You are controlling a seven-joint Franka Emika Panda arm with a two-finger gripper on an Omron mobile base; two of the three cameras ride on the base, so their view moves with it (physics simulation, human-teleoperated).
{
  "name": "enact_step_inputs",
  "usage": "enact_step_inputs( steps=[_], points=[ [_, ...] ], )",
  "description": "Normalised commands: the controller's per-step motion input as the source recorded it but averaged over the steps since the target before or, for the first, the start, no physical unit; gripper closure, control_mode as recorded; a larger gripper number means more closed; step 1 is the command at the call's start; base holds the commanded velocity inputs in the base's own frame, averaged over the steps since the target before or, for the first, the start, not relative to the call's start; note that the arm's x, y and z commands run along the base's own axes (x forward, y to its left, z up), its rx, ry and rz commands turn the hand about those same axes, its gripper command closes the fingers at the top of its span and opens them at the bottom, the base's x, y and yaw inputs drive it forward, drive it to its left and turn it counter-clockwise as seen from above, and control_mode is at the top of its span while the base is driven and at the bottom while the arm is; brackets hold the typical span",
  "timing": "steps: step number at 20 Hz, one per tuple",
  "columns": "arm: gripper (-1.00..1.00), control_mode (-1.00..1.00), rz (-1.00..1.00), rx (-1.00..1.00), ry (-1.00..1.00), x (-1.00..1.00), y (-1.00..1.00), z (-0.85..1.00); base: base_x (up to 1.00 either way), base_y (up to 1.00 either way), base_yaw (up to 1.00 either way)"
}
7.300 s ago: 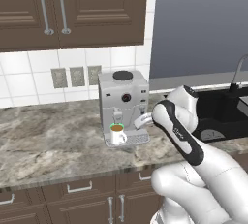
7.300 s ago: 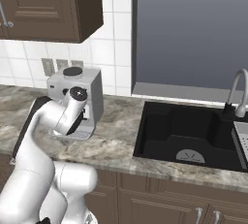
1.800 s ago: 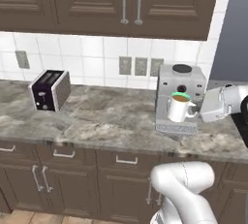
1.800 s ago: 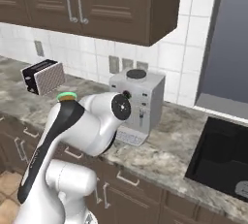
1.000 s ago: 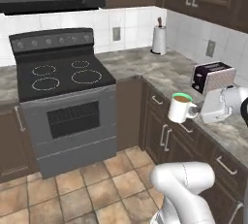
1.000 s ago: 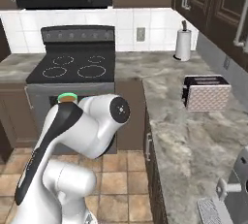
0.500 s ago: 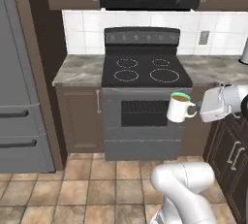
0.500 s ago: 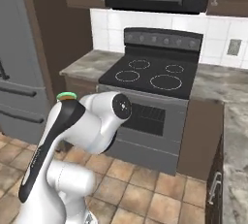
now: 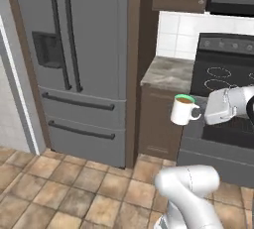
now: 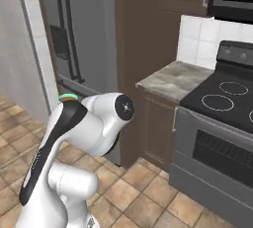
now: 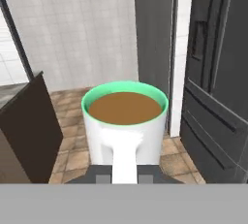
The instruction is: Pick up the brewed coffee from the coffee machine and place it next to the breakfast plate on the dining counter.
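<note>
The whole scene has swung round since the earlier frames: the stove that sat centre frame half a second ago is now at the right edge of the left base view, and a tall grey fridge (image 9: 79, 69) occupies the left and centre — the base has turned, not the things. The brewed coffee (image 9: 183, 109) stays lifted in mid-air, right of centre, upright, held by its handle in the gripper (image 9: 202, 114), whose fingers are closed as far as they go on it. In the hand view the mug sits low centre, brown liquid level under the green rim. The end of a counter, likely the dining counter, shows at the left edge of the hand view, but no breakfast plate has come into sight, so the carry probably has some way to go — steady driving should keep the coffee from slopping.
</note>
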Motion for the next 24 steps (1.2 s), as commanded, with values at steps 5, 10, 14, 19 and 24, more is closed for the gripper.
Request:
enact_step_inputs(
  steps=[5, 10, 14, 19, 24],
  points=[
    [1.0, 1.0, 0.0, 0.0, 0.0, 0.0, 0.0, 0.0, 0.62, 0.75, 0.53],
    [1.0, 1.0, 0.0, 0.0, 0.0, 0.0, 0.0, 0.0, 0.8, 0.75, 0.47],
    [1.0, 1.0, 0.0, 0.0, 0.0, 0.0, 0.0, 0.0, 0.95, 0.65, 0.44],
    [1.0, 1.0, 0.0, 0.0, 0.0, 0.0, 0.0, 0.0, 1.0, 0.64, 0.41],
    [1.0, 1.0, 0.0, 0.0, 0.0, 0.0, 0.0, 0.0, 1.0, 0.63, 0.42]
  ],
)
